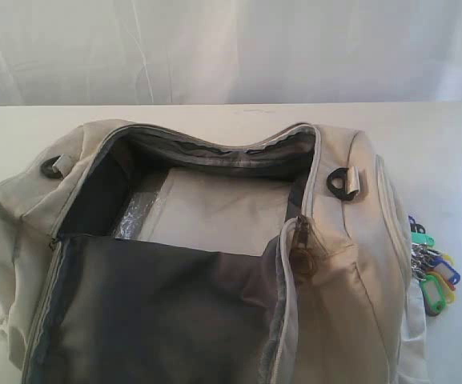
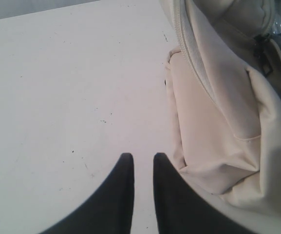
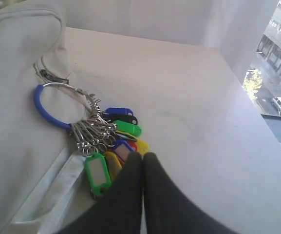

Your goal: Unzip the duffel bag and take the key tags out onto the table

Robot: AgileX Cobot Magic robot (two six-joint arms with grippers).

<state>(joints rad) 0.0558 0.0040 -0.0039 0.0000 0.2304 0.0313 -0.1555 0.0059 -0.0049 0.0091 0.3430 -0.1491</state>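
On the white table (image 1: 214,116) the duffel bag (image 1: 335,272) lies unzipped, key tags (image 1: 432,268) just beside it. The left hand (image 2: 140,161) is slightly parted and empty, the right hand (image 3: 142,158) clenched on nothing.

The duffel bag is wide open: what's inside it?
Inside the duffel bag show dark grey lining, a flat pale base panel and some crinkly clear plastic. The folded-down flap hides the near part. The key tags lie outside, on the table.
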